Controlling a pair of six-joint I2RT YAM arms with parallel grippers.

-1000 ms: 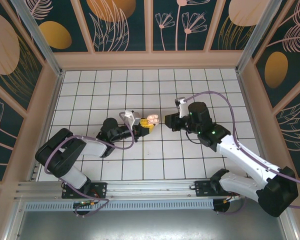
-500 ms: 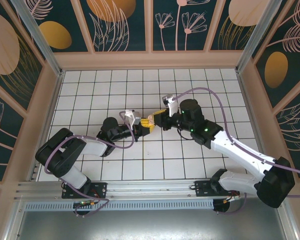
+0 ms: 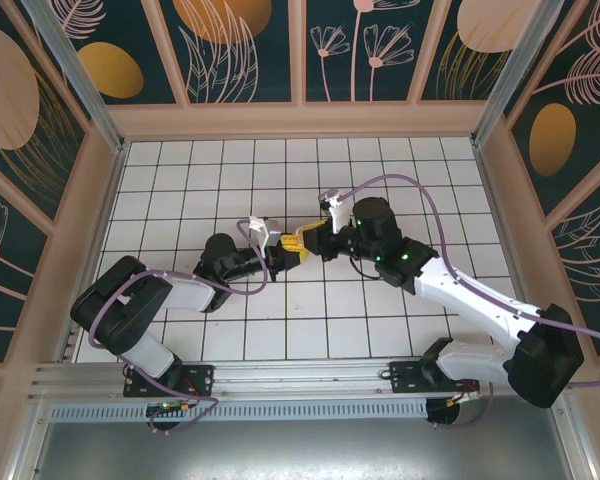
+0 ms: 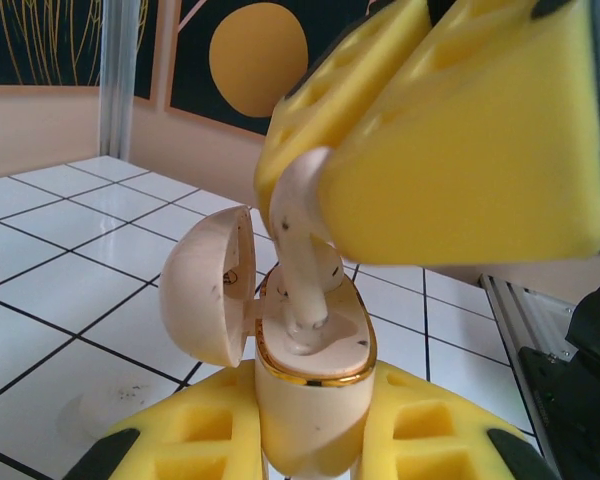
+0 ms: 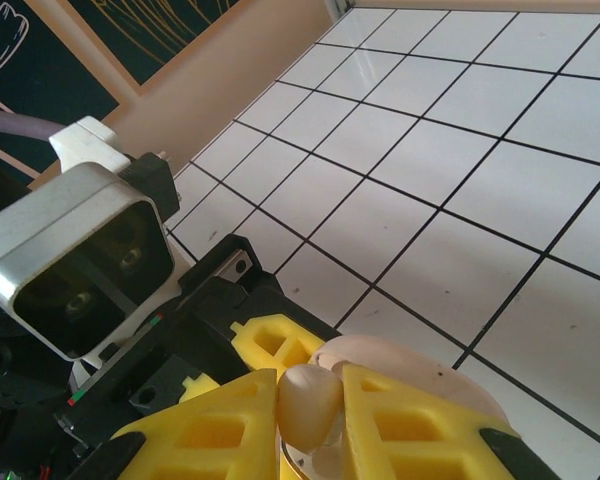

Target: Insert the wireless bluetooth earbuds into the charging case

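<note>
My left gripper (image 4: 310,445) is shut on the charging case (image 4: 310,395), a cream shell with a gold rim held upright, its lid (image 4: 212,285) swung open to the left. My right gripper (image 5: 310,425) is shut on a cream earbud (image 5: 308,400), pinched between its yellow fingers (image 4: 460,130). The earbud (image 4: 302,265) points stem-down, and its tip touches the case's inner tray. From above, the left gripper (image 3: 283,254) and the right gripper (image 3: 316,240) meet tip to tip over the floor's middle, with the case (image 3: 298,243) between them.
White tiled floor (image 3: 380,170) runs out to beige walls on three sides. The left wrist camera housing (image 5: 80,260) sits close to the left of the right gripper. A metal rail (image 3: 280,385) runs along the near edge by the arm bases.
The right gripper has swung left from about a tile away and brought the earbud down onto the open case. The left gripper has held the case still.
</note>
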